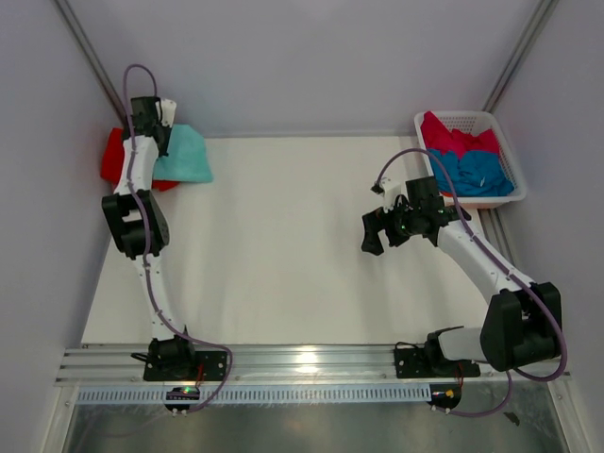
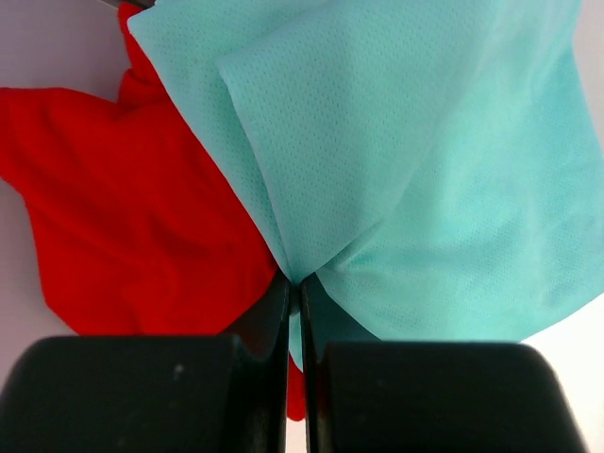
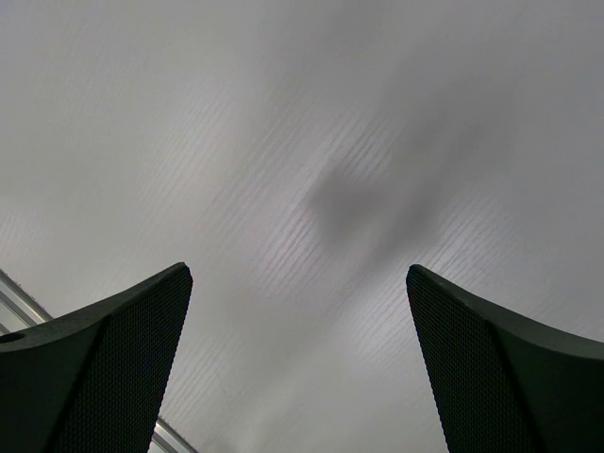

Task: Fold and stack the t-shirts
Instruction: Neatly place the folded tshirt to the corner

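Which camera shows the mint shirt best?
Left wrist: the mint shirt is close up, weave and folds clear, pinched in the left gripper. Top external shows it small, partly behind the left arm. Right wrist shows none of it.

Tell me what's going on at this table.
The left end effector is shut on a pinch of the mint-teal t-shirt, which lies partly over the red t-shirt at the table's far left corner. The right end effector hangs open and empty above the table, near the white basket. The basket holds the crimson-pink t-shirt and the blue t-shirt, both crumpled and not yet folded.
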